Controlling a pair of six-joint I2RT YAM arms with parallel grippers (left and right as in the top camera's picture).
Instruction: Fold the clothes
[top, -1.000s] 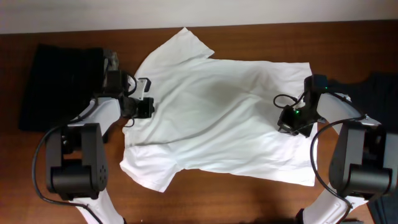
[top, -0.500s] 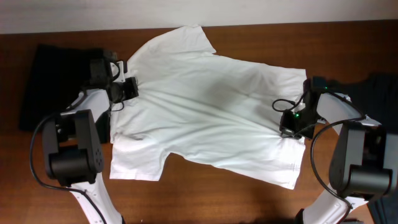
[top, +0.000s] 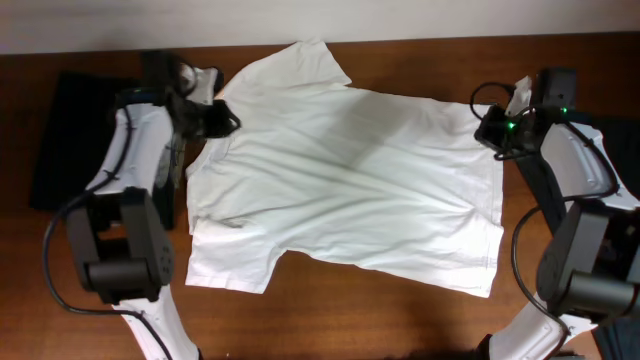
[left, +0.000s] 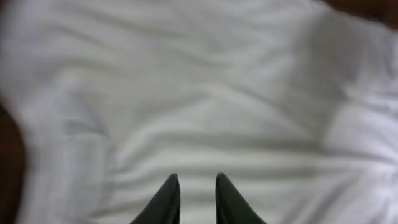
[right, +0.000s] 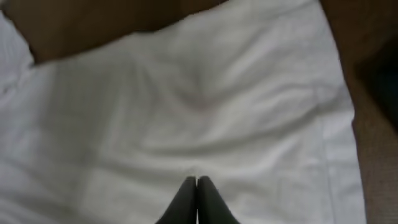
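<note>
Wooden table (top: 330, 320) holds a white T-shirt (top: 340, 190); left gripper (left: 194, 180), ten o'clock, jaws parted; right gripper (right: 197, 182), two o'clock, jaws together.

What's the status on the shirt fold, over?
Left gripper slightly open, right gripper shut, empty, above the shirt. White T-shirt spread flat, unfolded. Black garment alongside, nothing else on the shirt.
</note>
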